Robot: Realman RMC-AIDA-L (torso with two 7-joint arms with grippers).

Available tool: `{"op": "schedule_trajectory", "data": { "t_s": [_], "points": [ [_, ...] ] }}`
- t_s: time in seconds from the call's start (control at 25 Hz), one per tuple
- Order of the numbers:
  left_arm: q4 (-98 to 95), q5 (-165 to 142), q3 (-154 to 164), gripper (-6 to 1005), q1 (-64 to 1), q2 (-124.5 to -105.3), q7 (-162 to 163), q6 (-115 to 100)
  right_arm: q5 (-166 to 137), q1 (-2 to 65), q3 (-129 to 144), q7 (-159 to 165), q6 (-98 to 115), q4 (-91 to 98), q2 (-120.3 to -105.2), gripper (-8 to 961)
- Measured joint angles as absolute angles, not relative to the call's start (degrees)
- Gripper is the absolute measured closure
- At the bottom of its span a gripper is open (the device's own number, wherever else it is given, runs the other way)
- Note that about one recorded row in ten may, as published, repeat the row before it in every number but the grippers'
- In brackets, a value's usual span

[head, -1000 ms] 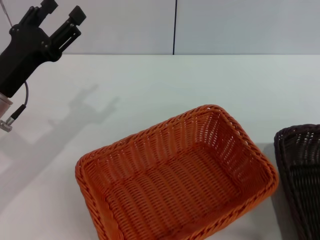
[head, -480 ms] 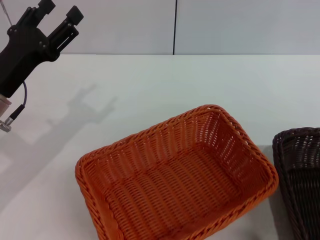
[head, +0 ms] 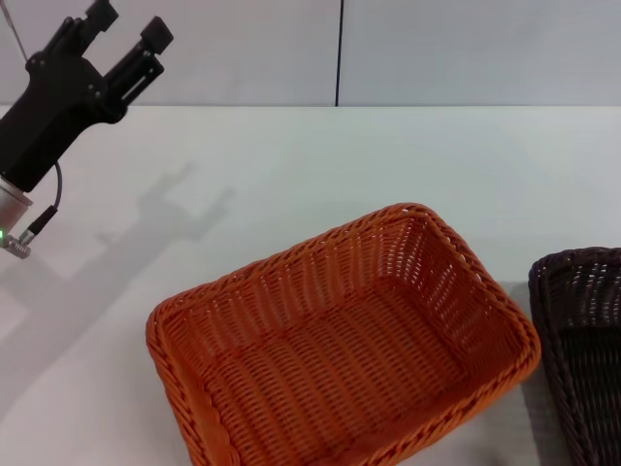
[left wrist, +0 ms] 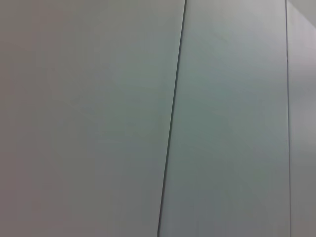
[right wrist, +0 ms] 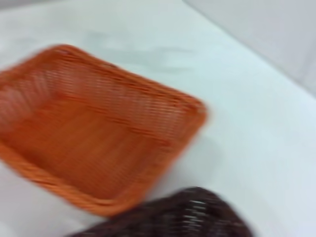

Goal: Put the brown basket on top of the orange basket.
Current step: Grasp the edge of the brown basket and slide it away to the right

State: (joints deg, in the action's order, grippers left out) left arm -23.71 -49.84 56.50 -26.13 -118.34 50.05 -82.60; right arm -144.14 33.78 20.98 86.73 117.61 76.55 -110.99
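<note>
brown basket [head: 582, 340] beside orange basket [head: 340, 349]

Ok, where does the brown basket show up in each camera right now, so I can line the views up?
Head view: the brown basket is cut off at the lower right edge, beside the orange basket.
Left wrist view: not in it; only wall panels.
Right wrist view: the brown basket lies along the bottom edge, below the orange basket.
Shared landmark: the orange basket, seen in the head and right wrist views.

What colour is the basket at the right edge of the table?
Very dark brown, almost black; the brown basket shows best in the head view.
</note>
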Motion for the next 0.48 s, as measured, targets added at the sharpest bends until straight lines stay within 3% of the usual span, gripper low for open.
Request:
{"op": "schedule_trajectory", "data": {
  "t_s": [0.48],
  "points": [
    [-21.4, -49.68, 56.22, 185, -26.18, -118.52, 49.78, -82.68, -155.27, 40.34, 27.96, 86.57, 106.21, 68.9, -108.14, 219]
  ]
}}
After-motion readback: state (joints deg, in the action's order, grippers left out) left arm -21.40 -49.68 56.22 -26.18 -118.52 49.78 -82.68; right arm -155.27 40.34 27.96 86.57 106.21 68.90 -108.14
